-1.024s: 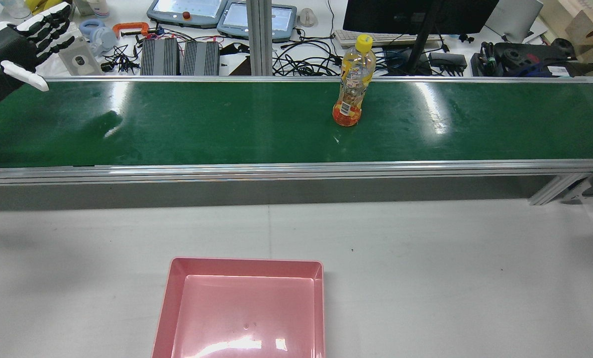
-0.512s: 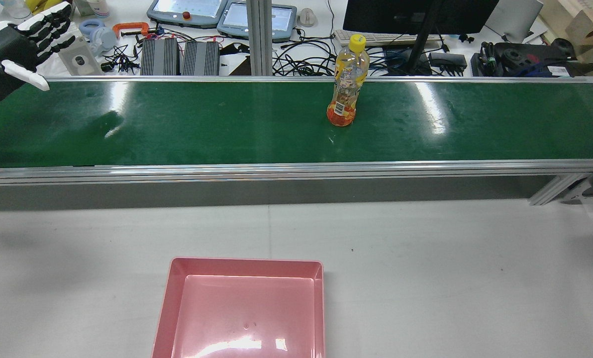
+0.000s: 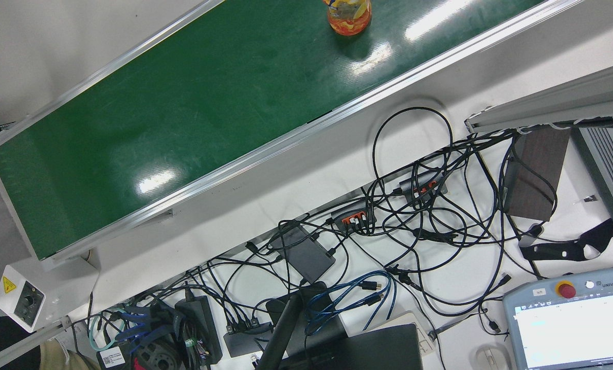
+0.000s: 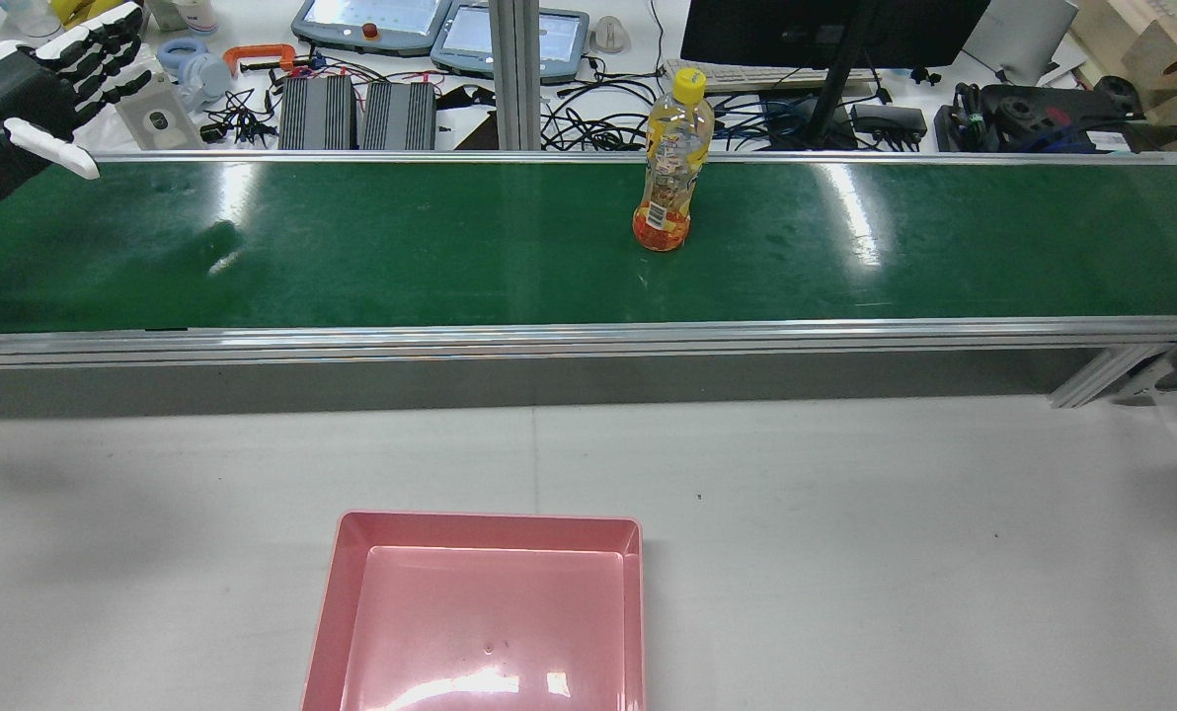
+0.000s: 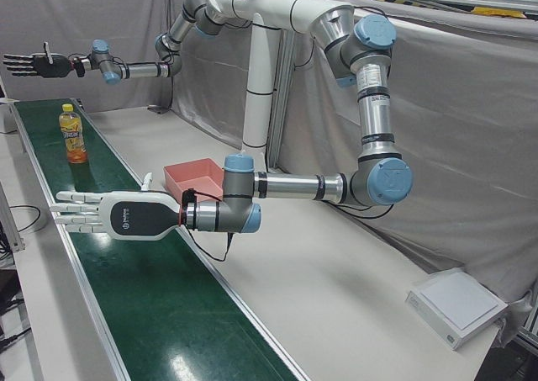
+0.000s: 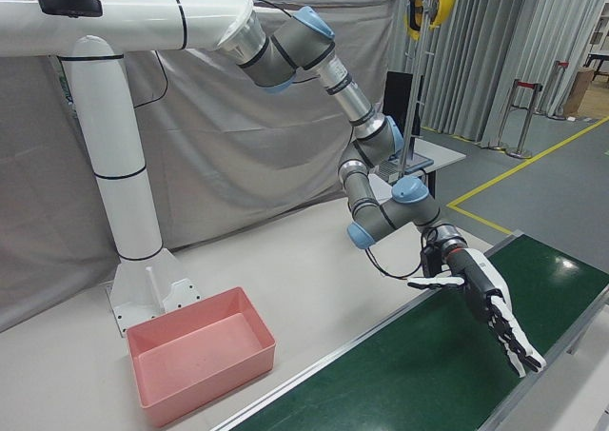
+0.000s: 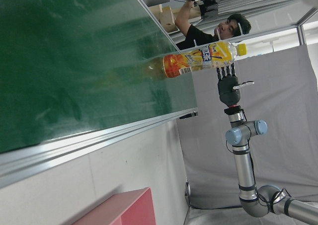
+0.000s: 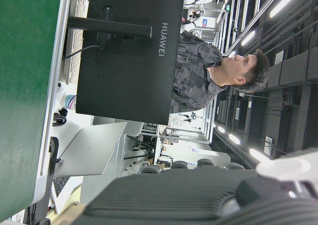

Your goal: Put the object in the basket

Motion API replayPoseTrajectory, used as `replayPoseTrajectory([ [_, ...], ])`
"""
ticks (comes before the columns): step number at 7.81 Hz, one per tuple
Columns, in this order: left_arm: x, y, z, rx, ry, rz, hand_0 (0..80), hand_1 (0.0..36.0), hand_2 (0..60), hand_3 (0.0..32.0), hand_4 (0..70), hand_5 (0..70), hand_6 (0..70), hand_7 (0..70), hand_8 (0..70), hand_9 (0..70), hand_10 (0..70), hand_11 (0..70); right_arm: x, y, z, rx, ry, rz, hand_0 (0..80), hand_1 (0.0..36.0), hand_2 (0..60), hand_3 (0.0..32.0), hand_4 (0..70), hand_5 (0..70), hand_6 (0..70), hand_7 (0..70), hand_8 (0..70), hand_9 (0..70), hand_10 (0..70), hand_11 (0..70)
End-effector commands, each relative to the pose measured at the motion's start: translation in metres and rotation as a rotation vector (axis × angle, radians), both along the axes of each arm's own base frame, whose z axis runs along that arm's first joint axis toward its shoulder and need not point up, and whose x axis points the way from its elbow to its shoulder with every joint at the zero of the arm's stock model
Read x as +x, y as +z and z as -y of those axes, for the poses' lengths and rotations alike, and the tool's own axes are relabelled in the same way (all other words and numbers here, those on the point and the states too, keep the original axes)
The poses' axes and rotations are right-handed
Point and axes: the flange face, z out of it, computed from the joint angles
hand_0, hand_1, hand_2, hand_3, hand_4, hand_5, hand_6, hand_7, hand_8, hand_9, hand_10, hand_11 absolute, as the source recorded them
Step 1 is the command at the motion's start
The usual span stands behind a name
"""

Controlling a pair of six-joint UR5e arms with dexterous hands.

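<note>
**Bottle upright on conveyor; both hands spread and empty**

A green conveyor belt [image 4: 450, 247] runs across the station, with cables and teach pendants on the bench beyond it. The bottle [image 4: 666, 163] stands upright on the belt, midway across its width, near mid-length. The pink basket [image 4: 480, 612] sits empty on the white table [image 4: 845, 543], on the near side of the belt.

The left hand [image 4: 31, 94] hovers over the belt's left end, fingers spread, grasping nothing. The right hand [image 5: 113, 214] hangs above the belt's other end, fingers extended and apart, also empty. Both are well apart from the bottle.
</note>
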Motion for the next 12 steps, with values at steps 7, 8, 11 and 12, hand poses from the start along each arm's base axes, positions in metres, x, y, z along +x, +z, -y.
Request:
replayPoseTrajectory([
  [7, 0.0, -0.0039, 0.0008, 0.007, -0.001, -0.003, 53.7, 7.7, 0.0, 0.0, 4.1, 6.5, 0.9, 0.0, 0.0, 0.3, 4.2, 7.8, -0.0008, 0.0, 0.0002, 0.0, -0.002, 0.0, 0.0, 0.0, 0.0, 0.0, 0.0, 0.0, 0.0, 0.0, 0.0, 0.0, 0.0, 0.0],
  [8, 0.0, -0.0039, 0.0008, 0.007, -0.001, -0.003, 53.4, 7.7, 0.0, 0.0, 4.1, 6.5, 0.8, 0.0, 0.0, 0.2, 4.3, 7.9, -0.0008, 0.0, 0.0002, 0.0, -0.002, 0.0, 0.0, 0.0, 0.0, 0.0, 0.0, 0.0, 0.0, 0.0, 0.0, 0.0, 0.0, 0.0],
  [11, 0.0001, -0.0049, 0.0012, 0.009, -0.001, -0.004, 53.4, 7.8, 0.0, 0.0, 4.0, 6.6, 0.8, 0.0, 0.0, 0.2, 4.3, 7.9, 0.0, 0.0, 0.0, 0.0, 0.0, 0.0, 0.0, 0.0, 0.0, 0.0, 0.0, 0.0, 0.0, 0.0, 0.0, 0.0, 0.0, 0.0],
  [12, -0.001, -0.0049, 0.0015, 0.008, -0.004, -0.005, 53.3, 7.7, 0.0, 0.0, 4.0, 6.3, 0.9, 0.0, 0.0, 0.3, 4.3, 7.9, 0.0, 0.0, 0.0, 0.0, 0.0, 0.0, 0.0, 0.0, 0.0, 0.0, 0.0, 0.0, 0.0, 0.0, 0.0, 0.0, 0.0, 0.0],
])
